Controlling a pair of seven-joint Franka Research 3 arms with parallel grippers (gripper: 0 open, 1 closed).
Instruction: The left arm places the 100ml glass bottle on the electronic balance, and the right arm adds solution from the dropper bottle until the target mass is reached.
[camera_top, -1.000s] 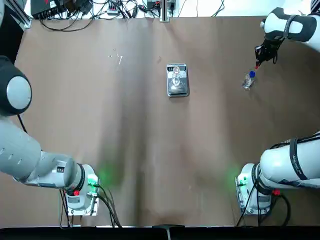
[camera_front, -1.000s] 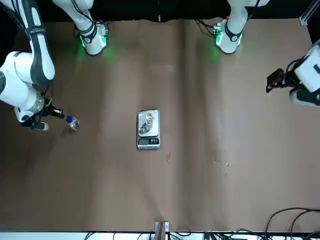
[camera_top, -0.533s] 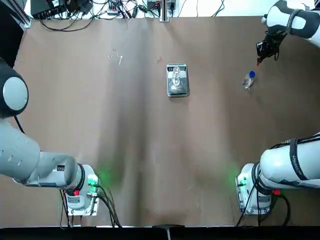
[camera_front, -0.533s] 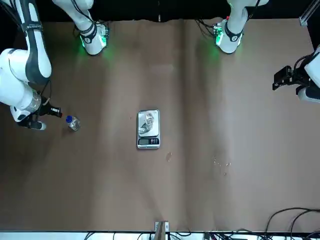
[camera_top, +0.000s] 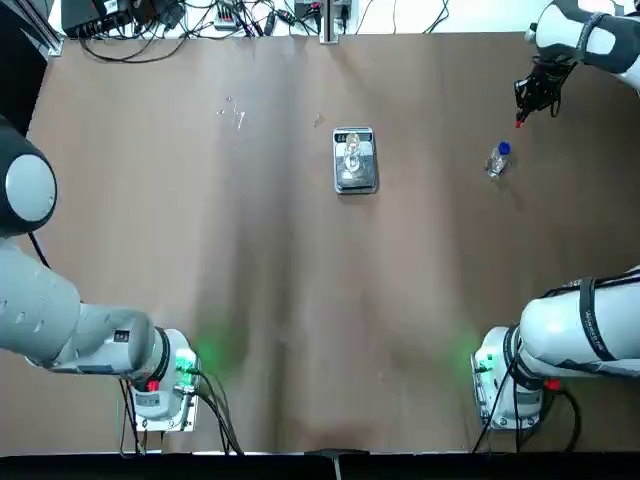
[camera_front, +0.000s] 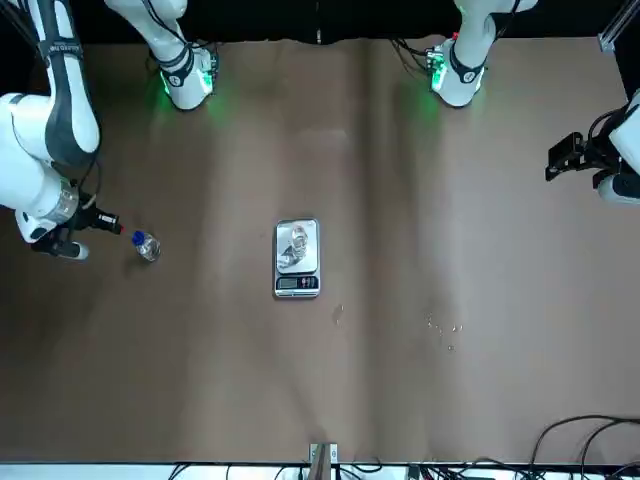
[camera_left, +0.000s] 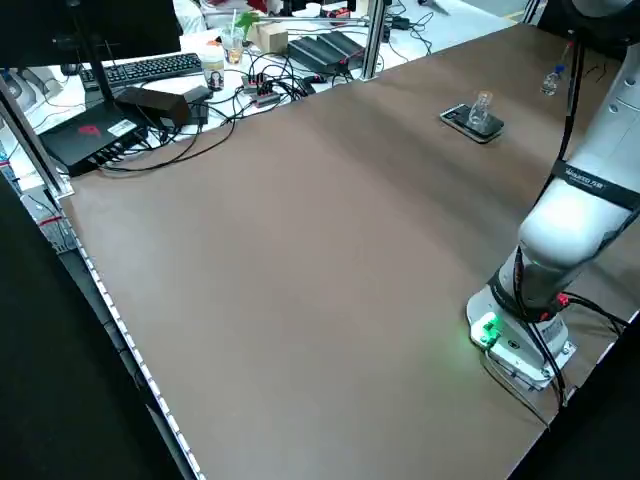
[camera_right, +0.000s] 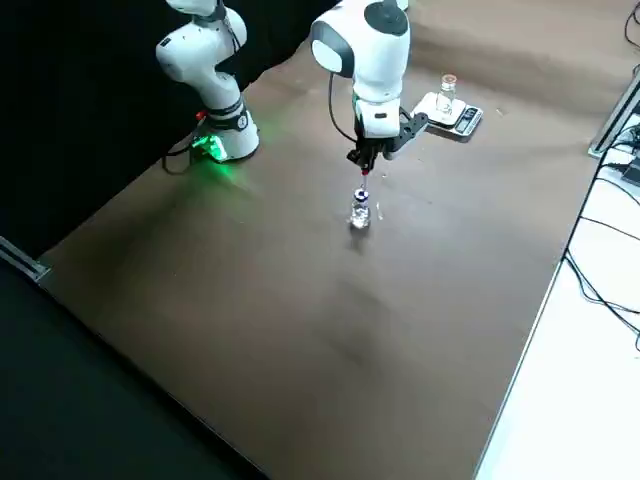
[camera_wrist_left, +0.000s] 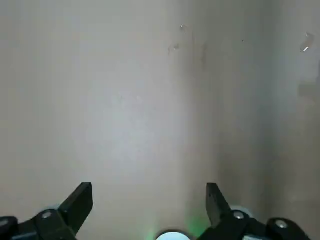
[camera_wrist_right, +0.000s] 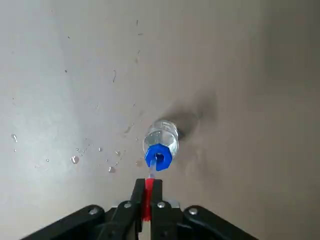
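Top and front views face opposite ways, sharing the central electronic balance (camera_top: 354, 160)

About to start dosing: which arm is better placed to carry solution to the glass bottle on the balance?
Right. Its claw is shut on the red dropper just above the blue-collared dropper bottle. The left claw hangs open and empty at the table edge.

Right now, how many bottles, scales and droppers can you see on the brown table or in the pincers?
Bottles: 2, the glass bottle and the dropper bottle
Scales: 1, the electronic balance
Droppers: 1, the red dropper in the right pincer
Total: 4
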